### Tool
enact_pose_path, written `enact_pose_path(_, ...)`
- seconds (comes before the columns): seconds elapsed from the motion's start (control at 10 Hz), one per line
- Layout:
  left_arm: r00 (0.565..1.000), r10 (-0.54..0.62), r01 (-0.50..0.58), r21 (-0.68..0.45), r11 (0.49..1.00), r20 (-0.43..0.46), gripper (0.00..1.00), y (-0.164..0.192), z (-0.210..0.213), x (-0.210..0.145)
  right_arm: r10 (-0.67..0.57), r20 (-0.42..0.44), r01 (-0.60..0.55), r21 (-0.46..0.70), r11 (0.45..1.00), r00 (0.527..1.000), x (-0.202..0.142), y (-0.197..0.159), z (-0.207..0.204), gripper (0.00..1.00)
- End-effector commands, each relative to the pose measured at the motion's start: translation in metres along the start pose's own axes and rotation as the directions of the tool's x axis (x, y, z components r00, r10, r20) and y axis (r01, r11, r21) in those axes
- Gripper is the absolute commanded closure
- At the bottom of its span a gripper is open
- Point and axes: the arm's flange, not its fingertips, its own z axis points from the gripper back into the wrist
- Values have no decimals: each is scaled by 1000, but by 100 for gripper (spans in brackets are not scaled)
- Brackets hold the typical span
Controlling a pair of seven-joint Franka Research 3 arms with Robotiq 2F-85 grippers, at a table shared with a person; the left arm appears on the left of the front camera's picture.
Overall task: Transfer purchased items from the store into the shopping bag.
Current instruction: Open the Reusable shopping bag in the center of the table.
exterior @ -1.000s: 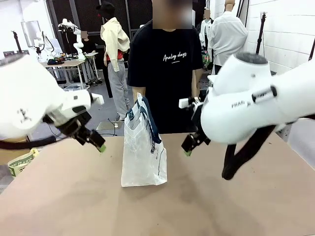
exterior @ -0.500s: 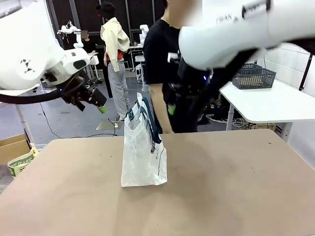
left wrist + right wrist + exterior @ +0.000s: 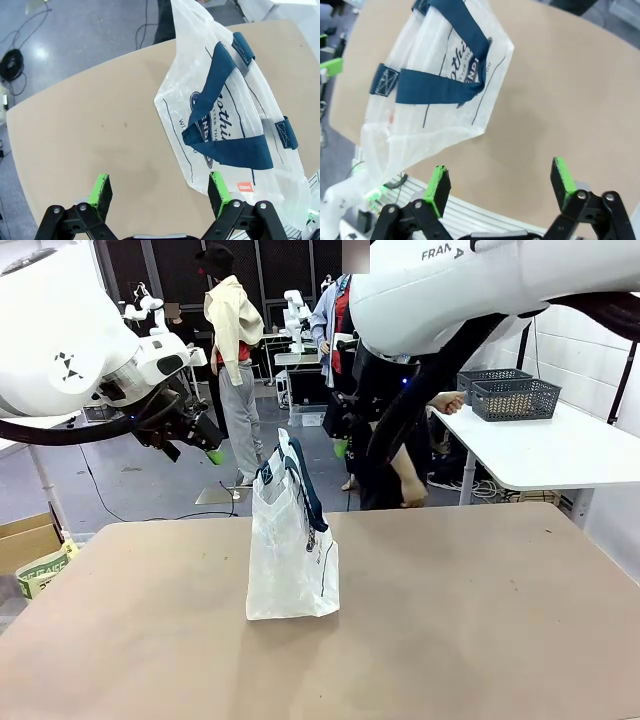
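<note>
– Below and between the two grippers, seen from the front, what stands there?
– The shopping bag (image 3: pixel 290 550), upright on the tabletop (image 3: pixel 480 620) with its navy handles (image 3: pixel 305 485) up. The left gripper (image 3: pixel 195 445) and the right gripper (image 3: pixel 340 440) both hang high over it, well apart from it. Each has its fingers spread wide with nothing between them.
– Any purchased items?
– None I can make out. A person's hand (image 3: pixel 445 402) reaches toward the mesh baskets (image 3: pixel 510 395) on a white side table, well beyond the right gripper. What is in them is too small to tell.
– And looking down the left gripper's fingers?
– The bag lies ahead and off to one side. One green pad (image 3: pixel 217 192) overlaps its lower edge in the picture, and bare tabletop lies ahead of the other. The mouth's long axis runs slantwise away from the fingers.
– The right wrist view?
– It is mirrored: the bag sits ahead and past the opposite finger, with plain tabletop straight ahead.
– So which arm is nearer?
– Neither clearly, I'd judge. Either could drop something into the mouth, but first something must be fetched.
</note>
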Motion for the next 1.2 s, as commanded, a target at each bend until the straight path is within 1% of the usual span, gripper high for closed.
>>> enact_pose_path(0.0,998,58,-59,-63,996,-16,0,-3,-7,15,-14,-17,16,115,993,1000,18,-3,-7,0)
enact_pose_path(0.1,995,90,-93,-97,991,-35,0,-3,-7,33,-76,-4,76,137,988,997,41,-2,-4,0)
enact_pose_path(0.2,990,130,-135,-100,986,-53,0,-1,-5,44,-117,-11,118,156,981,993,65,-4,1,0)
enact_pose_path(0.3,986,149,-157,-119,980,-68,0,-2,-8,55,-169,-44,174,154,973,985,83,-3,4,0)
enact_pose_path(0.4,986,135,-147,-142,979,-93,0,-3,-15,61,-215,-66,222,137,965,974,108,-2,2,0)
enact_pose_path(0.6,985,101,-127,-196,972,-137,0,-7,-28,67,-239,-128,254,116,960,963,143,4,-12,0)
enact_pose_path(0.7,986,80,-113,-227,967,-148,0,-11,-31,65,-236,-159,256,118,960,959,155,8,-21,0)
enact_pose_path(0.8,981,92,-132,-239,962,-169,0,-11,-36,64,-232,-189,256,111,960,954,164,12,-32,0)
enact_pose_path(0.9,975,115,-165,-267,949,-192,0,-11,-41,63,-233,-216,257,87,963,948,170,14,-44,0)
enact_pose_path(1.1,968,118,-182,-299,937,-220,0,-14,-46,60,-247,-257,276,86,957,934,175,14,-65,0)
